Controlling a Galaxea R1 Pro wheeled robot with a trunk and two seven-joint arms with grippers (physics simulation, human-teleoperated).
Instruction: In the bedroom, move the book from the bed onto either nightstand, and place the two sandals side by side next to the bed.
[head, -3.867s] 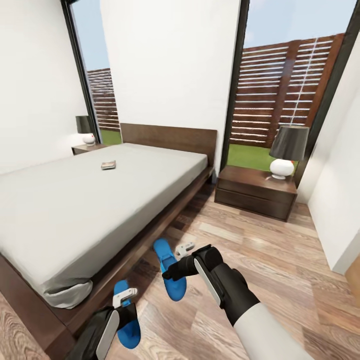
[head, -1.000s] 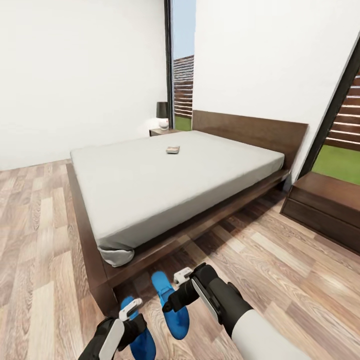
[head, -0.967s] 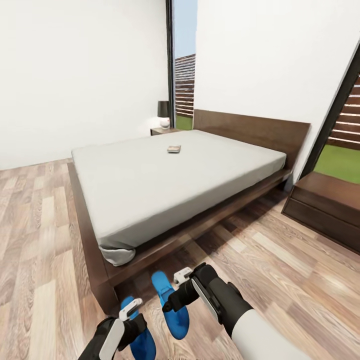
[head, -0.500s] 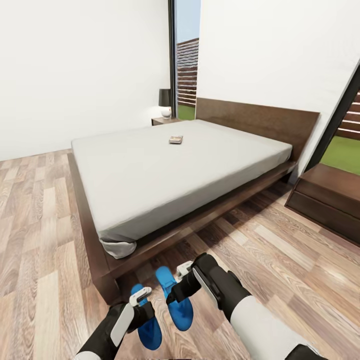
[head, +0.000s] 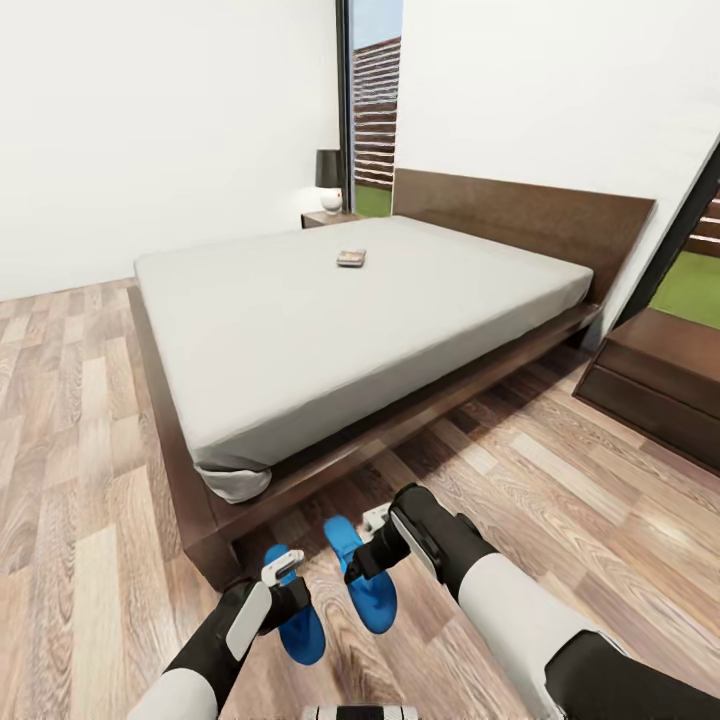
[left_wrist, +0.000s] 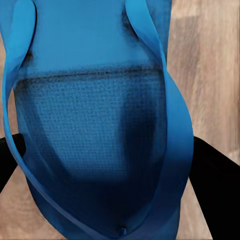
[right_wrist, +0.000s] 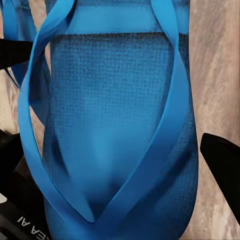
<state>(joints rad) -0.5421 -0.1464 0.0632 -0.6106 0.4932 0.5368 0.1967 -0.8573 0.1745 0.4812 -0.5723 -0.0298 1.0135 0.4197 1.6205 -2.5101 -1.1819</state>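
Sandals hang one in each of my grippers: my left gripper (head: 285, 578) grips the left sandal (head: 299, 618), my right gripper (head: 372, 532) grips the right sandal (head: 366, 592) (fingertips mostly hidden behind them), just beside the bed (head: 190, 480) foot corner. Book (head: 350, 258) lies near the mattress middle, too small to read.

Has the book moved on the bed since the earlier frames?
No. The book lies at the same spot on the bed mattress, toward the headboard; only the camera moved.
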